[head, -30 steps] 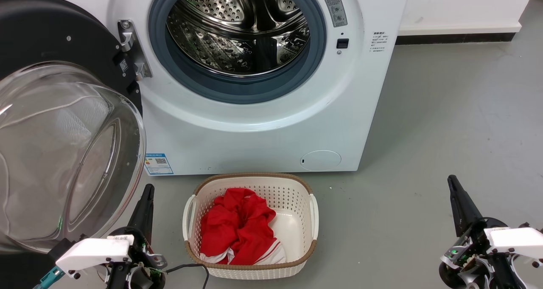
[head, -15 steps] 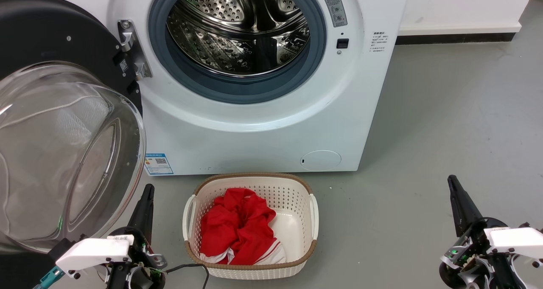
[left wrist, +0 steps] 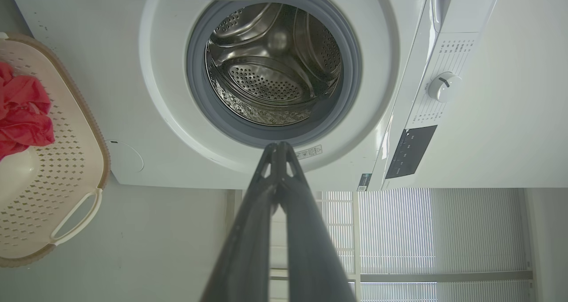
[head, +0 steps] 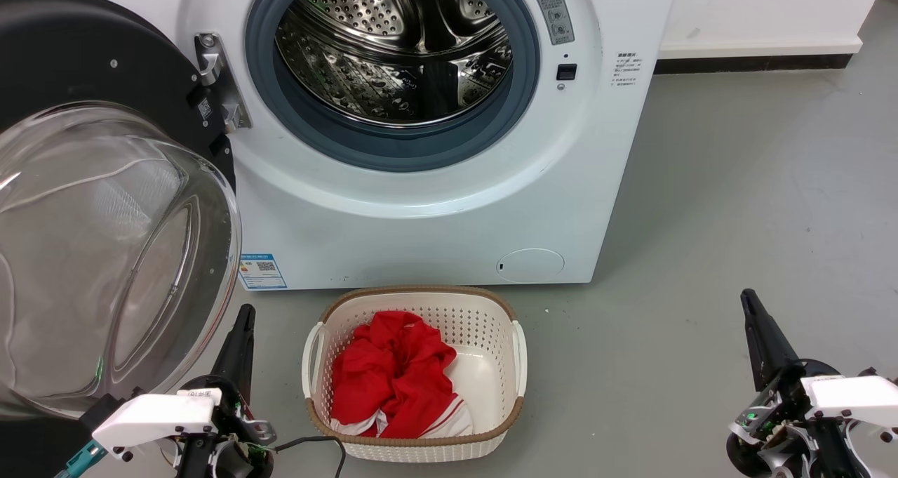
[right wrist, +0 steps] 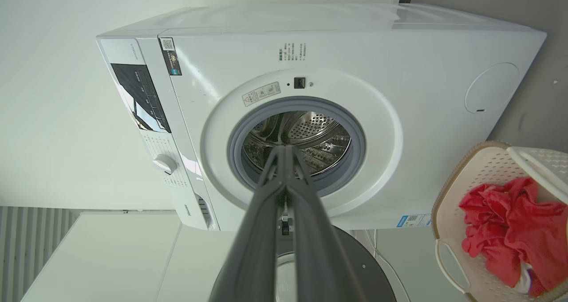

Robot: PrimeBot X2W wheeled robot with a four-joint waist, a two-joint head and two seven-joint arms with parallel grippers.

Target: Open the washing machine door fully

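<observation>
Nothing had shifted since a second before. The washing machine door (head: 105, 218) hung swung wide on its hinge, left of the washing machine (head: 421, 232) and its bare drum mouth, so the job looked done. The left pincer (head: 245, 316) and right pincer (head: 748, 299) sat low, touching nothing, each clenched empty. I judged they were parked clear of the laundry basket (head: 421, 290).

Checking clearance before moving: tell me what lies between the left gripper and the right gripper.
In the head view, a cream perforated plastic laundry basket holding crumpled red cloth sits between the left gripper and right gripper, nearer the left.
</observation>
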